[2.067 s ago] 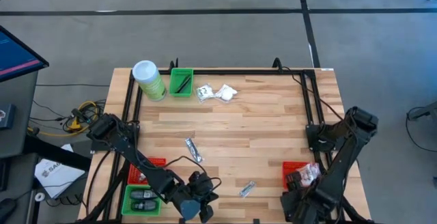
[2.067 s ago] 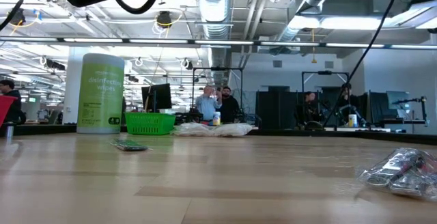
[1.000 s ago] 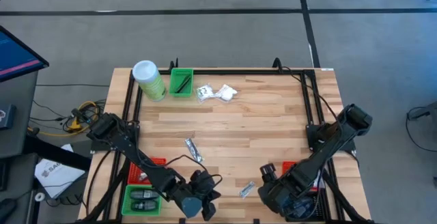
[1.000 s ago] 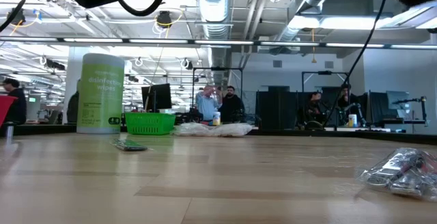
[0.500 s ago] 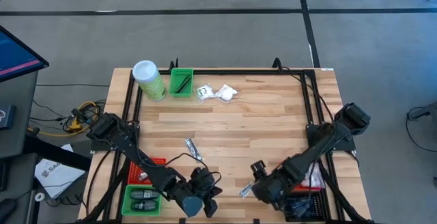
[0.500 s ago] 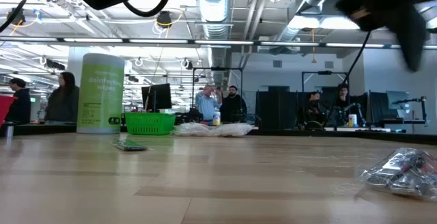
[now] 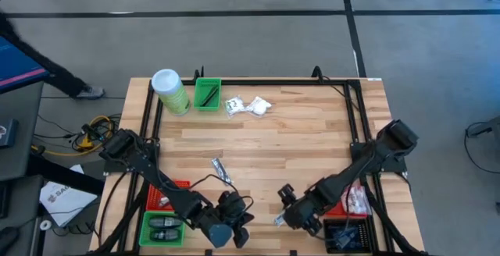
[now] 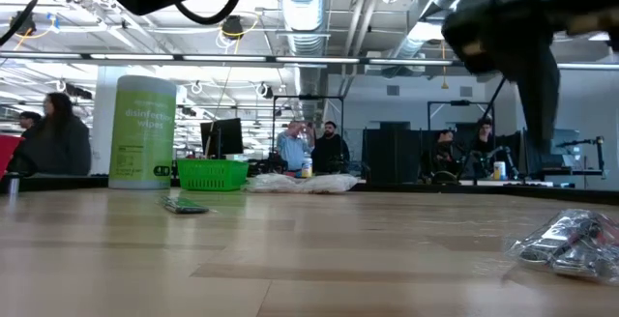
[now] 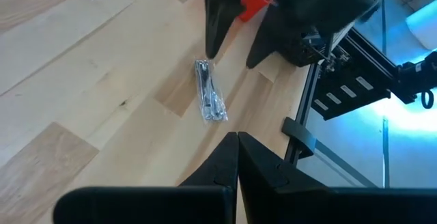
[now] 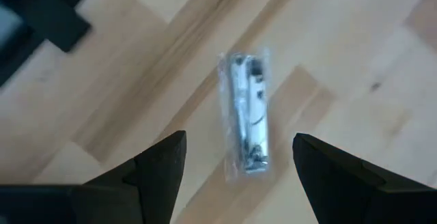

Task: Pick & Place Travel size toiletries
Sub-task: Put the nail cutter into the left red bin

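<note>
A slim silvery packet (image 7: 278, 219) lies flat on the wood near the table's front edge; it also shows in the right wrist view (image 10: 246, 113), the left wrist view (image 9: 209, 99) and the low view (image 8: 569, 241). My right gripper (image 7: 287, 206) hangs open above it, one finger on each side (image 10: 239, 145), touching nothing. My left gripper (image 7: 242, 214) is shut and empty (image 9: 237, 149), left of that packet. A second silvery packet (image 7: 221, 170) lies mid-table. White sachets (image 7: 248, 105) lie at the far side.
A green canister with a white lid (image 7: 170, 90) and a small green bin (image 7: 207, 94) stand at the far left. A red bin (image 7: 167, 196) and a green bin (image 7: 162, 229) sit at the near left, a red bin (image 7: 353, 201) and a black bin (image 7: 344, 236) at the near right.
My right gripper has swung from over the red bin at the near right toward the table's left, along the front edge, and now stands over the silvery packet. The packet has not moved.
</note>
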`<state>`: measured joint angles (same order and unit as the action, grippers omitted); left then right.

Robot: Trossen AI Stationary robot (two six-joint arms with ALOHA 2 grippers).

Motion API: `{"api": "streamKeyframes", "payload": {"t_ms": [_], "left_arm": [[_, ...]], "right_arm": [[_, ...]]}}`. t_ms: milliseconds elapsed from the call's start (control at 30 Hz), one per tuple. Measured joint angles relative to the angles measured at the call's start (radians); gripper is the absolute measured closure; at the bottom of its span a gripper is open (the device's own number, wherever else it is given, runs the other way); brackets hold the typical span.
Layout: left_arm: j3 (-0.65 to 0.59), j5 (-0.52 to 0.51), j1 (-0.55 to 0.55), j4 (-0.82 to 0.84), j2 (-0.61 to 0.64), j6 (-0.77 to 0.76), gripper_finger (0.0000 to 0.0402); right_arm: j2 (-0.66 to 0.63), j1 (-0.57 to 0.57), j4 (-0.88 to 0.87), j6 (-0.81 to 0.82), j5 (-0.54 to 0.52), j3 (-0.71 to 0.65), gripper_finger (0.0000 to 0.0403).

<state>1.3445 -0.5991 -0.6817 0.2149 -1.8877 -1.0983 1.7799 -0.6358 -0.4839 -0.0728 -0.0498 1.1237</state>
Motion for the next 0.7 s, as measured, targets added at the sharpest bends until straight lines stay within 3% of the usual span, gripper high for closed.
{"api": "streamKeyframes", "payload": {"t_ms": [167,700], "left_arm": [[0.000,0.000,0.003,0.006,0.000,0.001,0.0402],[0.000,-0.001,0.020,0.019,0.000,0.001,0.0401]], "right_arm": [[0.078,-0.005,-0.027,-0.009,0.001,0.035,0.0143],[0.092,0.080,-0.029,-0.094,0.101,0.025,0.0143]]}}
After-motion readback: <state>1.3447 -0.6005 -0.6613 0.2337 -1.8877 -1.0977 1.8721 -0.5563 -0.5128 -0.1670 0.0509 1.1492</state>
